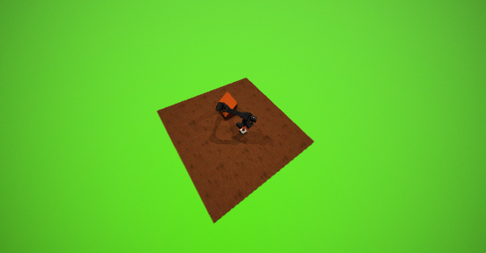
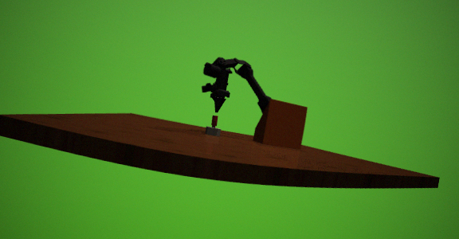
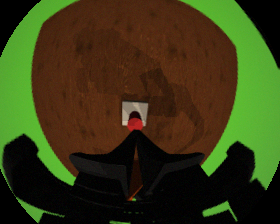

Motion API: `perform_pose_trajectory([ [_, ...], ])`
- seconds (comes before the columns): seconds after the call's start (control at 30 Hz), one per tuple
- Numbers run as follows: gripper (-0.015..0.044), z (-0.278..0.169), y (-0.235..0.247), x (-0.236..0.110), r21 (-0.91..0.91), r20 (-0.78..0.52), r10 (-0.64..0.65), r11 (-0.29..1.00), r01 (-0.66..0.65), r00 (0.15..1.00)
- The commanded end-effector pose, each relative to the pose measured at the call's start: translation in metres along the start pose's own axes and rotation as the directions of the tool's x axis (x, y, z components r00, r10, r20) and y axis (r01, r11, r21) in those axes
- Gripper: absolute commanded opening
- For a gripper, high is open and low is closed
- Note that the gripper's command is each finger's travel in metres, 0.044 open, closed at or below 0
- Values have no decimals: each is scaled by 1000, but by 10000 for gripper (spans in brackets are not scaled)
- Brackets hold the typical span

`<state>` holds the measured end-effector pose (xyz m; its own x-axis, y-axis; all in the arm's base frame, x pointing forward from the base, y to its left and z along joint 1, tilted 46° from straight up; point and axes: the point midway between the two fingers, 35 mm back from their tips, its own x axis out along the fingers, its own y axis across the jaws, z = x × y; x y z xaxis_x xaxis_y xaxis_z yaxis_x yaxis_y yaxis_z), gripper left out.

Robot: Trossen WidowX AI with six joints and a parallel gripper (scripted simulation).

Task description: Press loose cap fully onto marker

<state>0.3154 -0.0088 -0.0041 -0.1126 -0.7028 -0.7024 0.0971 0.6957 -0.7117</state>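
Note:
A small grey holder block [image 1: 243, 131] [image 2: 213, 131] [image 3: 135, 108] stands on the brown table [image 1: 219, 174] [image 2: 119, 148]. The marker stands upright in it, with the red cap [image 2: 214, 120] [image 3: 134, 123] on top. I cannot tell how deep the cap sits. My gripper [image 2: 217, 109] [image 3: 136, 132] points straight down, directly above the cap, with a small gap between fingertips and cap in the exterior view. The fingers are pressed together and hold nothing. In the top view the gripper [image 1: 241, 126] partly covers the block.
The arm rises from an orange-brown box [image 1: 228, 99] [image 2: 284, 124] at the back of the table, to the right of the holder block in the exterior view. Green background surrounds the table on all sides.

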Motion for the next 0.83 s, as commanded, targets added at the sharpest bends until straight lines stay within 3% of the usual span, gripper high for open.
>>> perform_pose_trajectory([
  [0.0,0,4,4,-52,5,23,12,1000,-12,1000],
  [0.07,0,1,3,-71,5,22,10,1000,-10,1000],
  [0.2,0,1,3,-74,5,22,10,1000,-10,1000],
  [0.73,420,1,3,-74,5,22,10,1000,-10,1000],
  [0.8,440,1,3,-74,5,22,10,1000,-10,1000],
])
